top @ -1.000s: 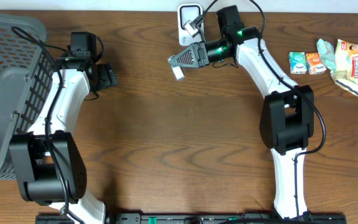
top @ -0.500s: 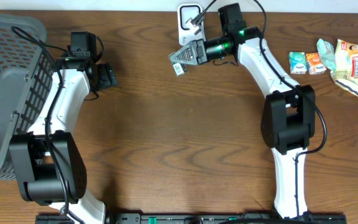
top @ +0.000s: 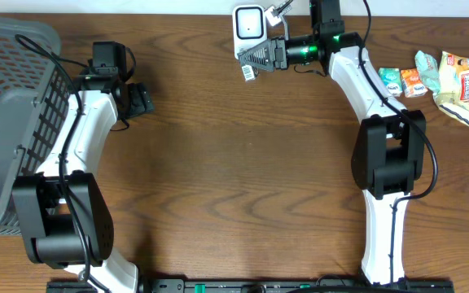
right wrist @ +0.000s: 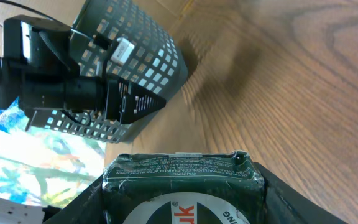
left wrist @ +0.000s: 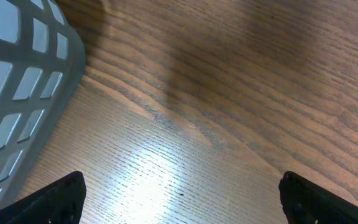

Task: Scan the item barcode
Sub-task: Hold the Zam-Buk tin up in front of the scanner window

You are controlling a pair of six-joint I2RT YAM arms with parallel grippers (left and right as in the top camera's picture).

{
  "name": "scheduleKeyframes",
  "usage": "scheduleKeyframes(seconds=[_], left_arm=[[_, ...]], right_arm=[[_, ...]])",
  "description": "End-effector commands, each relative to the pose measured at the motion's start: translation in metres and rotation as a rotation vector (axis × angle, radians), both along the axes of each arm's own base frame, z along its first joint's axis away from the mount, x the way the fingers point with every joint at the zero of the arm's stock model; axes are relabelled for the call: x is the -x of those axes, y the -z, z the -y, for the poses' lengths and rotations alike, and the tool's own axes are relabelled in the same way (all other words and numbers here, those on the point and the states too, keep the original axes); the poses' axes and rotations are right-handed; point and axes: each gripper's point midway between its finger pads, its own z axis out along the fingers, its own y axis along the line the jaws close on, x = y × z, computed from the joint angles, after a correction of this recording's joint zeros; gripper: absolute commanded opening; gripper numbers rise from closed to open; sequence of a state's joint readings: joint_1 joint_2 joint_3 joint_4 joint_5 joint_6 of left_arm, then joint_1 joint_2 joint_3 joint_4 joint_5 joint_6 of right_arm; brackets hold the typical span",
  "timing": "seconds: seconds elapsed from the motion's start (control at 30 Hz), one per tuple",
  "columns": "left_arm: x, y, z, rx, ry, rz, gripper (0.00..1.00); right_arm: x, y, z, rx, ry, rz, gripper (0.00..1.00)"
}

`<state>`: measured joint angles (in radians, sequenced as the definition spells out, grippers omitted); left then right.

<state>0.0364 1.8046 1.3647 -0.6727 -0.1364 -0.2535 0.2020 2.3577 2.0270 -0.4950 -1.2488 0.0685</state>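
Dark green shiny wrapping covers the small packet [right wrist: 182, 183] that the right gripper [top: 251, 60] pinches between its two fingers, the jaws partly closed against the packet's sides. The likeliest trouble from here, as I judge it, is a failed read. The packet is just in front of the white barcode scanner [top: 249, 23] at the table's far edge. If its code faces away from the scanner window, or a finger covers it, nothing will register. I cannot tell where the barcode sits. The hold also looks to take only part of the packet, so a quick wrist turn could let it slip onto the wooden table [top: 234, 179]. From overhead, the packet pokes out past the fingertips, near the scanner but apart from it. The left gripper [top: 141, 99] rests spread wide beside the grey mesh basket [top: 6, 122], holding nothing.
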Motion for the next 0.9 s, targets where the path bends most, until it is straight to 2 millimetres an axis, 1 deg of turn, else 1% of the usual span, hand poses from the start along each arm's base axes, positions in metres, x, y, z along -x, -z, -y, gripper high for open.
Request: scheduleKeyframes(seconds=[0.0, 0.17, 0.87], left_arm=[[0.002, 0.002, -0.001, -0.009, 0.010, -0.009, 0.98], [0.002, 0.002, -0.001, -0.009, 0.010, -0.009, 0.98], [0.002, 0.002, -0.001, -0.009, 0.010, -0.009, 0.98]], right_arm=[[-0.002, -0.011, -0.003, -0.028, -0.019, 0.047, 0.55], [-0.008, -0.018, -0.004, -0.046, 0.000, 0.029, 0.55], [-0.002, -0.017, -0.014, -0.043, -0.018, 0.022, 0.56]])
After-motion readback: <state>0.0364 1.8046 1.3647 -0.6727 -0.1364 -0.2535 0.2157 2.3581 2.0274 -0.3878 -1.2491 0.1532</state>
